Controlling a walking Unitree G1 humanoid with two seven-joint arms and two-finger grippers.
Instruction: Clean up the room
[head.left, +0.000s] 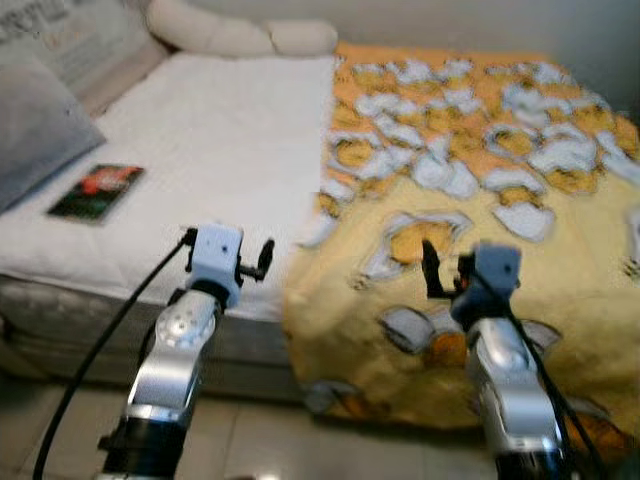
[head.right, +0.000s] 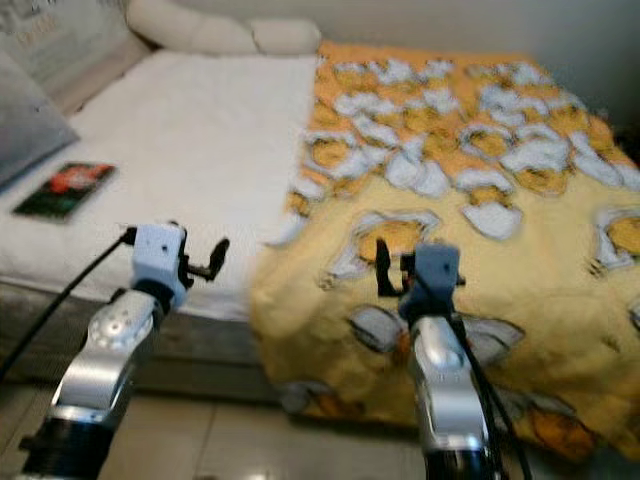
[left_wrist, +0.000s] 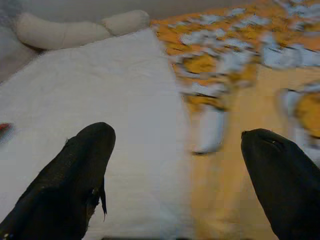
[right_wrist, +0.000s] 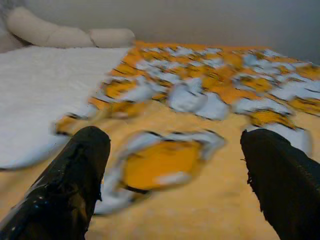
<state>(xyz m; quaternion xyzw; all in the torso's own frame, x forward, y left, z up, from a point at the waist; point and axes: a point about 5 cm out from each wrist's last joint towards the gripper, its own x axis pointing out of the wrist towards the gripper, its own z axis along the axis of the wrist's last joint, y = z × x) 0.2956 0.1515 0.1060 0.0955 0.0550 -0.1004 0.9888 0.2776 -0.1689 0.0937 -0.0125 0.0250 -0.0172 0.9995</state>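
Note:
A bed with a white sheet (head.left: 220, 140) stands before me. A yellow blanket (head.left: 520, 250) with white and orange patterns covers its right half and hangs over the near edge. A dark book (head.left: 96, 191) lies on the sheet at the left. My left gripper (head.left: 258, 260) is raised over the bed's near edge by the blanket's border, open and empty; its fingers (left_wrist: 80, 170) stand wide apart. My right gripper (head.left: 445, 272) hovers over the blanket's near part, open, its fingers (right_wrist: 75, 180) spread with nothing between them.
A grey pillow (head.left: 35, 135) leans at the bed's left. A cream bolster (head.left: 240, 35) lies along the head end by the wall. Tiled floor (head.left: 260, 440) shows under the arms in front of the bed.

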